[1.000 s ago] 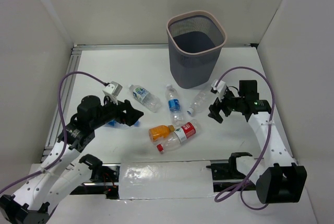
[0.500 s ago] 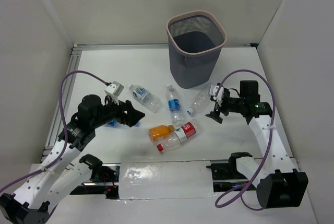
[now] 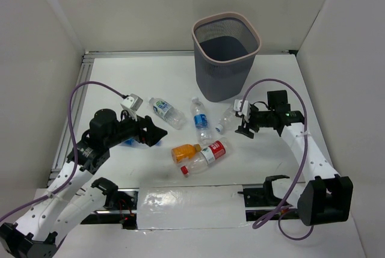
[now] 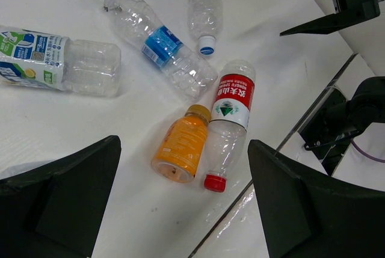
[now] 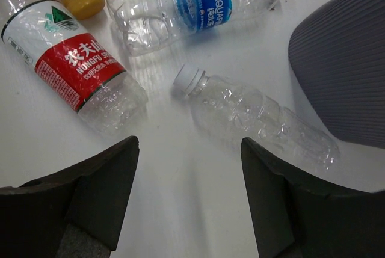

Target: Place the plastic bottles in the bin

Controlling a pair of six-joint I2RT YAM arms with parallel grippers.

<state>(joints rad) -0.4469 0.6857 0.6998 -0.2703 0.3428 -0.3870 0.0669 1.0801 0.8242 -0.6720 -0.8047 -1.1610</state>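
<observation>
The unlabelled bottle [image 5: 255,116] lies at the bin's [image 3: 222,77] 6 o'clock, just beside it. The right gripper [image 5: 187,150], jaws parted and empty, is best lowered astride the bottle's body, not its cap. The left gripper [image 4: 183,150] is spread wide, empty. The bin's open mouth is shown only overhead.

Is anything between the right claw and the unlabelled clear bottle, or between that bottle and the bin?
Nothing visible. The right claw hangs open over bare table beside the unlabelled bottle; the bin stands directly beyond it.
</observation>
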